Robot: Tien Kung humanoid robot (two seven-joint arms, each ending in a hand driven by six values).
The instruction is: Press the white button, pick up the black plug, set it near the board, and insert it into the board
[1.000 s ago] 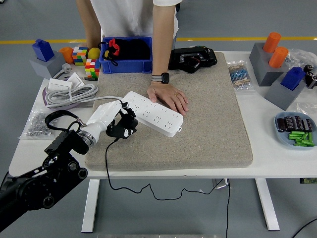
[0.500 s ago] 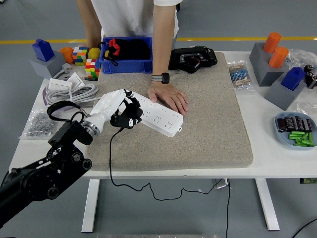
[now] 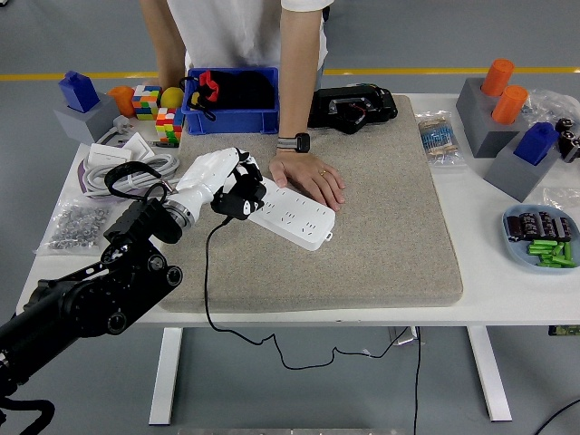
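A white power strip [image 3: 292,216] lies slanted on the grey felt mat [image 3: 381,227]. My left hand [image 3: 234,186], white with black fingertips, is shut on the black plug [image 3: 239,205] and holds it over the strip's left end. The plug's black cord [image 3: 210,272] hangs down past the table's front edge. A person's hand [image 3: 311,178] rests flat on the strip's far side, pinning it. The strip's white button is hidden. My right arm is out of view.
A blue bin [image 3: 232,100] and a black device [image 3: 353,107] stand at the back. Coiled white cable [image 3: 127,172], colour cubes [image 3: 156,111] and a bag of screws [image 3: 71,227] lie at the left. Grey blocks with orange and blue pegs [image 3: 507,118] and a parts dish [image 3: 542,237] sit right.
My left hand has carried the black plug up and to the right, from the mat in front of the strip onto the strip's left end. The person's hand has stayed put.
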